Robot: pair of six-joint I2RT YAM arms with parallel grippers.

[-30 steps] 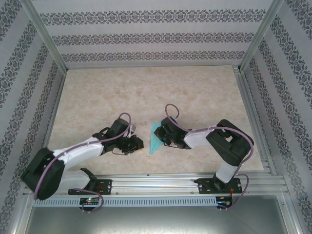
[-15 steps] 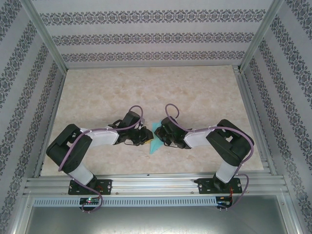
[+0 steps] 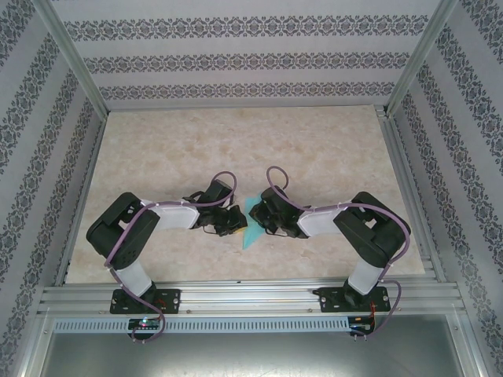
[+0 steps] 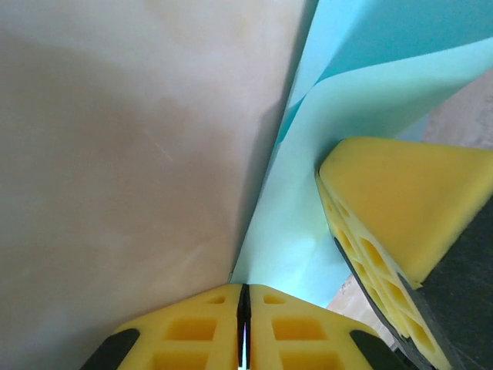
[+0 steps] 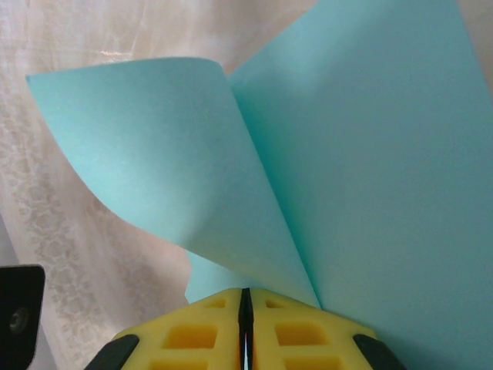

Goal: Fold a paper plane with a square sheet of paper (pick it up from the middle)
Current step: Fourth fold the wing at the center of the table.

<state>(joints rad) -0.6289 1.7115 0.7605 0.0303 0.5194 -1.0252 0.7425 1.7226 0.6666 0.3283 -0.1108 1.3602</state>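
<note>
Grippers meet tip to tip a little near of the middle of the marble-patterned surface, with the square sheet of paper between them. The left gripper reaches in from the left and the right gripper from the right.

In the right wrist view, the right gripper has its 2 yellow fingertips pressed together, with only a thin dark seam between them. It clamps the sheet, which rises from the tips in 2 layers. The left layer curls over into a rounded flap with a free upper edge, and the right layer stands flat.

In the left wrist view, the left gripper is likewise closed to a hairline seam. The sheet's lower edge comes down right at that seam, but I cannot tell whether paper is pinched in it. Another yellow finger presses against the sheet from the right.

Bare surface lies open on the far side up to the patterned back wall, and to the left and right out to the frame posts. On the near side, a narrower strip separates the sheet's pointed near tip from the aluminium rail.
</note>
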